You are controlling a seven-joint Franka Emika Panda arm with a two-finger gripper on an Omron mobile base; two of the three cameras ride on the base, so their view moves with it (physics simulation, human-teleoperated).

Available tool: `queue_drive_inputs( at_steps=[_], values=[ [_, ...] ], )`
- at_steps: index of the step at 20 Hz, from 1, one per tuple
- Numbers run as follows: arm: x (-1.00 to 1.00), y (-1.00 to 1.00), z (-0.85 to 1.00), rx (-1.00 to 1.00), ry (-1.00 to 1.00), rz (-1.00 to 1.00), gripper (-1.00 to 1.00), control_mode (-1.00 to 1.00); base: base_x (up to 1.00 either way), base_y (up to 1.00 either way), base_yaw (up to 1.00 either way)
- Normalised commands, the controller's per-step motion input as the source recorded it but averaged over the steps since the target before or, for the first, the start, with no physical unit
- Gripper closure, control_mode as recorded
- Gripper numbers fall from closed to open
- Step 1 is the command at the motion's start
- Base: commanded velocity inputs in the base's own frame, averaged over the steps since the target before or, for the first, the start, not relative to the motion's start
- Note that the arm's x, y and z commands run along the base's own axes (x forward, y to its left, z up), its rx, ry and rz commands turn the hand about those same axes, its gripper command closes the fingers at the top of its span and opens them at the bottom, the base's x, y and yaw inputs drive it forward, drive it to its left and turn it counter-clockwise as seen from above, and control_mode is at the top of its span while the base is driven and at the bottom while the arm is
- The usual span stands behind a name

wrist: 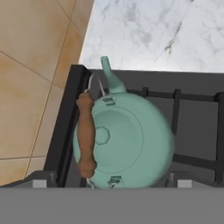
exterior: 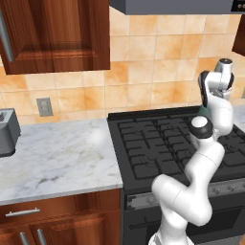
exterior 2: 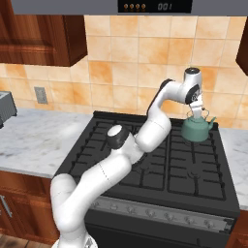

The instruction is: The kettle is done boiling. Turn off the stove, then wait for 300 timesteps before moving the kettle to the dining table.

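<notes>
The teal kettle (exterior 2: 195, 131) sits on the back right burner of the black stove (exterior 2: 160, 160), spout pointing right toward the counter. From above, the kettle (wrist: 127, 135) shows a brown grip on its arched handle (wrist: 85, 133), which stands upright over the lid. My gripper (exterior 2: 195, 114) hangs just over the kettle, pointing down. In the hand view the gripper (wrist: 111, 183) is open, its fingertips (wrist: 40, 183) wide apart on either side of the kettle body and touching nothing. The stove's grey knob strip (exterior 2: 160, 213) runs along the front. The dining table is out of view.
A marble counter (exterior: 57, 153) lies left of the stove (exterior: 143, 143), with a grey toaster (exterior: 7, 131) at its far left. More marble counter (wrist: 153, 30) continues past the kettle's spout. The tiled wall (exterior 2: 131, 72) rises close behind, with a range hood (exterior 2: 155, 6) and wood cabinets (exterior: 52, 33) overhead.
</notes>
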Motion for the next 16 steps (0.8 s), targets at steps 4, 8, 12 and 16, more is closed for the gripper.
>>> queue_drive_inputs(
  at_steps=[4,8,12,16],
  values=[
    [0.23,-0.10,0.00,0.00,0.00,0.00,-1.00,-1.00,0.00,0.00,0.00],
    [0.23,-0.27,0.00,0.00,0.00,0.00,-1.00,-1.00,0.00,0.00,0.00],
    [0.21,-0.33,0.00,0.00,0.00,0.00,-1.00,-1.00,0.00,0.00,0.00],
    [0.16,-0.07,0.00,0.00,0.00,0.00,-1.00,-1.00,0.00,0.00,0.00]
  ],
)
